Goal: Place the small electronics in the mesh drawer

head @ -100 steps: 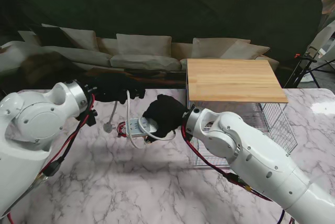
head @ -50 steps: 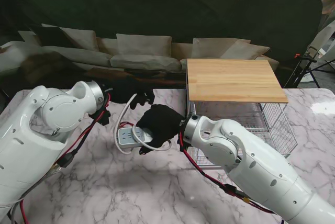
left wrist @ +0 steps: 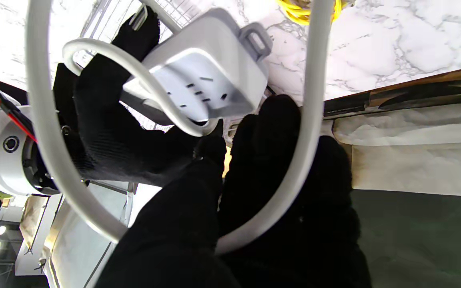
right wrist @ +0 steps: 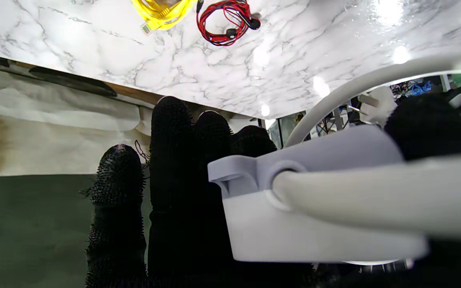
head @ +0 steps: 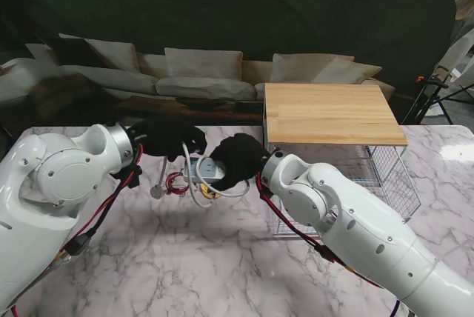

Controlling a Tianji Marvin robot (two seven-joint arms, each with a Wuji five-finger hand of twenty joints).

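**Power strip held aloft between two gloved hands**

Right hand (head: 235, 160) closed on the white power strip (head: 205, 171), fingers (right wrist: 171, 160) wrapped along its body, thumb on the opposite side. Strip lifted clear of the marble surface (head: 185, 258), to the left of the mesh drawer (head: 389, 176) and not inside it. Socket face turned toward the left wrist camera, small hanging tab at one end.

Left hand (head: 172, 136) just beside the strip, fingers (left wrist: 270, 144) curled around a loop of the white cord (head: 194, 191); fingertips close to the strip's edge, contact with the casing itself unclear. Cord hanging in wide loops between both hands, its plug end dangling toward the surface on the left.

Red earphones (right wrist: 226, 20) and a yellow cable (right wrist: 160, 12) lying on the surface, apart from the drawer. Wooden top (head: 329, 113) covering the drawer frame, mesh basket pulled out on my near side.
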